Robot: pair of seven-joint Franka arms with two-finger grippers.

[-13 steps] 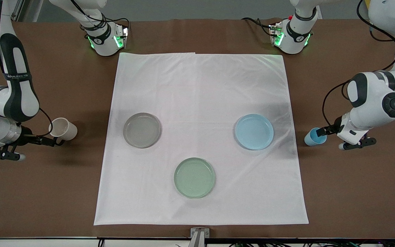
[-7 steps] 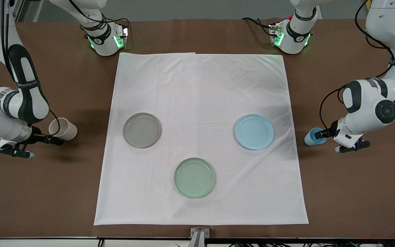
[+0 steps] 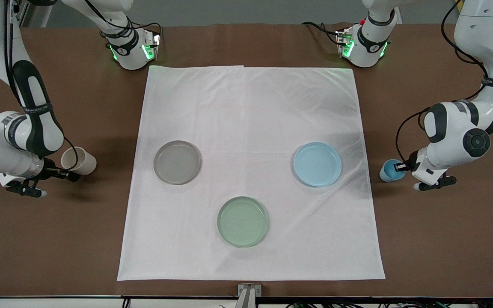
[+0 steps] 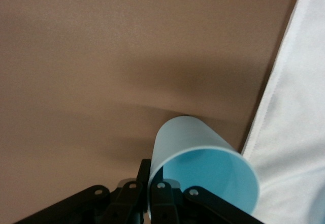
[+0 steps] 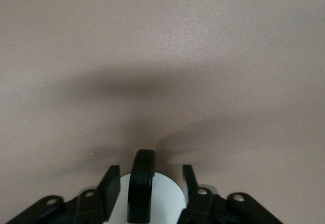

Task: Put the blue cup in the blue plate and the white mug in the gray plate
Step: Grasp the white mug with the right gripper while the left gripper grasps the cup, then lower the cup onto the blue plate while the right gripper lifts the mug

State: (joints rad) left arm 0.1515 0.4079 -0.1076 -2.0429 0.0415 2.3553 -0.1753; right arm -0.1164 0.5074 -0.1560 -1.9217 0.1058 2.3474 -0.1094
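Note:
The blue cup (image 3: pixel 389 170) stands upright on the bare table at the left arm's end, beside the cloth edge. My left gripper (image 3: pixel 400 167) is shut on its rim, one finger inside and one outside, as the left wrist view (image 4: pixel 151 165) shows on the cup (image 4: pixel 203 163). The white mug (image 3: pixel 78 161) stands upright at the right arm's end. My right gripper (image 3: pixel 69 174) is closing on its body (image 5: pixel 170 203), with the black handle (image 5: pixel 141 183) between the fingers (image 5: pixel 109 186). The blue plate (image 3: pixel 317 164) and the gray plate (image 3: pixel 177 162) lie bare on the cloth.
A white cloth (image 3: pixel 250 111) covers the table's middle; its edge shows in the left wrist view (image 4: pixel 294 148). A pale green plate (image 3: pixel 242 221) lies on it, nearer the front camera than the other two plates. The arm bases (image 3: pixel 133 47) stand farthest from the camera.
Both arms have swung their elbows down and inward. The blue cup has barely moved. The white mug has barely moved.

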